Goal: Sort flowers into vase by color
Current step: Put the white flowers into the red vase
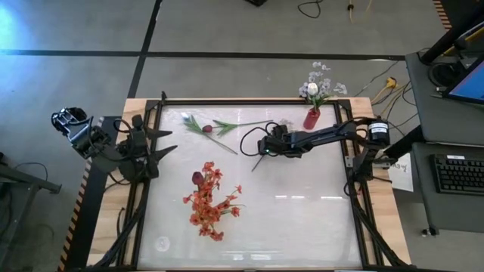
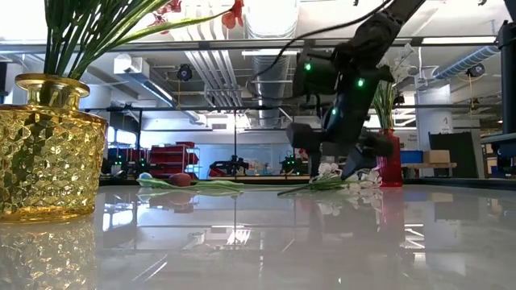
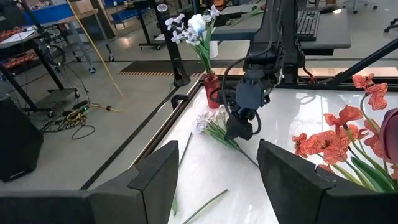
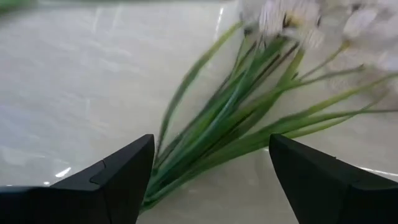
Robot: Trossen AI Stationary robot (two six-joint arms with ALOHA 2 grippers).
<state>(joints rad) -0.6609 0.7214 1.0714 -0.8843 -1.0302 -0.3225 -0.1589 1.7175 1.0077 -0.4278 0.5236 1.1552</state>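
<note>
A white-blossomed flower spray [image 4: 249, 118] lies flat on the table, its green stems fanned out. My right gripper [image 4: 211, 149] hovers open just over those stems, one finger on either side, slanting down; it also shows in the high view [image 1: 263, 149] and low view [image 2: 334, 165]. A small red vase [image 1: 311, 119] at the far edge holds white and lavender flowers. A gold glass vase [image 2: 48, 153] holds red-orange sprays [image 1: 206, 200]. A maroon tulip [image 1: 206, 129] lies on the table at the far left. My left gripper [image 3: 217, 162] waits open and raised at the left edge.
A loose green stem [image 1: 242, 123] lies beside the tulip. The black frame rail [image 1: 249, 102] runs round the table. The red vase [image 2: 390, 161] stands close behind my right arm. Bare tabletop [image 1: 302, 219] spreads toward the near right.
</note>
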